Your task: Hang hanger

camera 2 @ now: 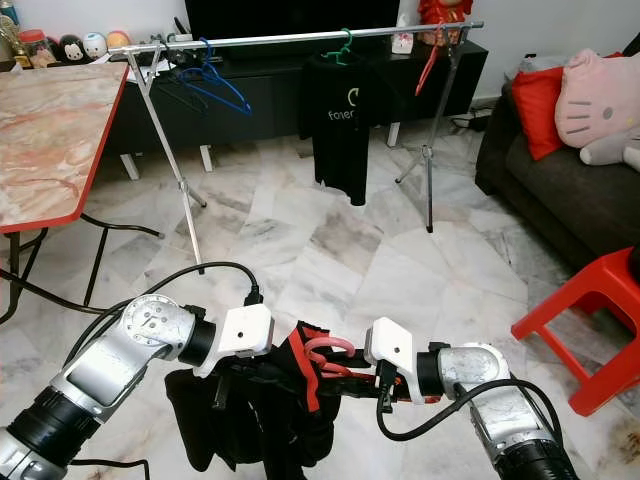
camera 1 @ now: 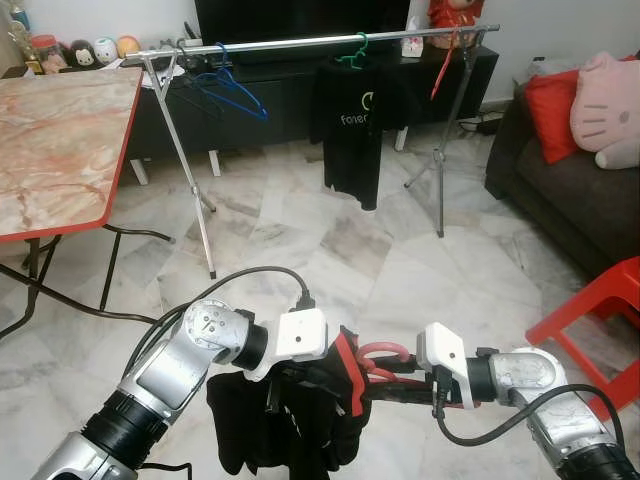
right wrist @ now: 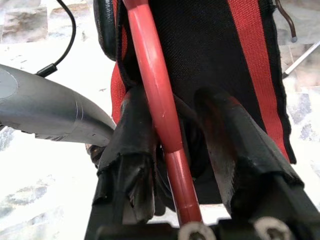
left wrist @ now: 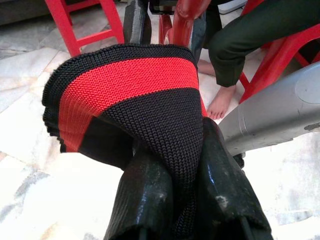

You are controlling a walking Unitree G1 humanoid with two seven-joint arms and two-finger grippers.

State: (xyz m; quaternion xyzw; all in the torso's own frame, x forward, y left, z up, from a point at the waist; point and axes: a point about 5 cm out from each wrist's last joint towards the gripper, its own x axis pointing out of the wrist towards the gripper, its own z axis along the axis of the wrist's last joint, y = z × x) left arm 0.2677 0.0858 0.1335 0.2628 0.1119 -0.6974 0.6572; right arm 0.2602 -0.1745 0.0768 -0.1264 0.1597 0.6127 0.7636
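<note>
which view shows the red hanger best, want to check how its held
The right wrist view: the red hanger runs up between the right gripper fingers, against the black and red garment. The eye views show its hook and parts of its arms between the grippers. The left wrist view shows the left gripper pinching the garment.

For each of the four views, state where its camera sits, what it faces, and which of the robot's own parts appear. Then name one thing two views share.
Left eye view: on the head, facing forward and down at the clothes rail; both silver arms show.
Right eye view: beside it, same scene.
Left wrist view: along the left gripper, fingers pinching the black and red garment.
Right wrist view: along the right gripper, fingers around the red hanger.
Shared: both wrist views show the garment.
</note>
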